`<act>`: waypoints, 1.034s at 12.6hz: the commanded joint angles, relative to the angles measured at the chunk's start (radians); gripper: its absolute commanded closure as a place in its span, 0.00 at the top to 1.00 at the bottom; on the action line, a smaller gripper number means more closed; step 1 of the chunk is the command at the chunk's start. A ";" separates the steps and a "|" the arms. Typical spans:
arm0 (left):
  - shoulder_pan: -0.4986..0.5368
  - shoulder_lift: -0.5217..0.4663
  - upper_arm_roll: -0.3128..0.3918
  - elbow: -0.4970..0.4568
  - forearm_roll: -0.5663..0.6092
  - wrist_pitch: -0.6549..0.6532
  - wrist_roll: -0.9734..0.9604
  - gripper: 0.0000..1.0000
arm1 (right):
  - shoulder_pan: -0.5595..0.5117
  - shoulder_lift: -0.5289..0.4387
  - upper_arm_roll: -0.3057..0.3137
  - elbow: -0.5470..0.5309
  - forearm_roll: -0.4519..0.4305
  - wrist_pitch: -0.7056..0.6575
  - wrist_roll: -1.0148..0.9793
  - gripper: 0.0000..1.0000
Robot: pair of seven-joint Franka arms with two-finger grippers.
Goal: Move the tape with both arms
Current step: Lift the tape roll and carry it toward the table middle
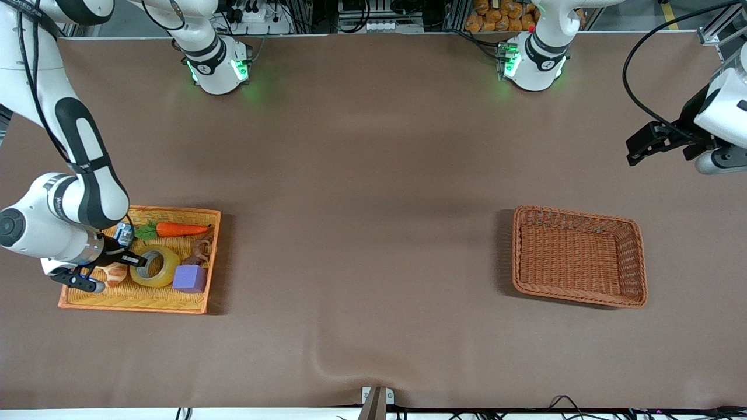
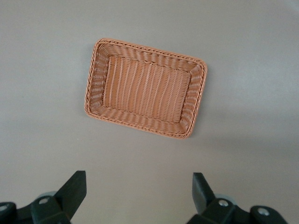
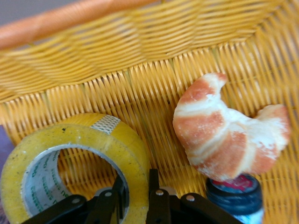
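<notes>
The tape (image 1: 155, 266) is a yellowish ring with a grey core, lying in the orange basket (image 1: 175, 307) at the right arm's end of the table. My right gripper (image 1: 135, 261) is down in that basket and shut on the tape's wall, one finger inside the ring and one outside; the right wrist view shows the tape (image 3: 88, 140) pinched in the gripper (image 3: 136, 186). My left gripper (image 1: 646, 143) is open and empty, held high over the left arm's end of the table. In the left wrist view it (image 2: 139, 184) hangs above bare table beside the brown basket (image 2: 96, 84).
The orange basket also holds a carrot (image 1: 181, 229), a purple cube (image 1: 190, 279), a croissant (image 1: 114, 274) (image 3: 224, 135), a brown pretzel-like piece (image 1: 200, 251) and a dark bottle cap (image 3: 235, 193). An empty brown wicker basket (image 1: 637, 262) stands toward the left arm's end.
</notes>
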 commanded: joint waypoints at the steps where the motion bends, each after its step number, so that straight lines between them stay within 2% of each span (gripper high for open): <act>1: 0.010 -0.012 -0.007 -0.003 -0.004 -0.012 0.020 1.00 | -0.003 -0.130 0.008 -0.016 0.014 -0.114 0.006 0.00; 4: 0.010 -0.014 -0.007 -0.017 -0.012 -0.011 0.011 1.00 | 0.010 -0.203 0.018 0.037 0.015 -0.326 0.054 0.00; 7: 0.010 -0.015 -0.007 -0.034 -0.013 -0.002 0.011 1.00 | 0.072 -0.255 0.020 0.039 0.083 -0.395 0.188 0.00; 10: 0.007 -0.017 -0.010 -0.063 -0.041 0.024 0.000 1.00 | 0.188 -0.272 0.025 0.065 0.085 -0.400 0.440 0.00; 13: 0.008 -0.015 -0.010 -0.072 -0.075 0.024 -0.037 1.00 | 0.294 -0.253 0.058 0.149 0.085 -0.423 0.691 0.00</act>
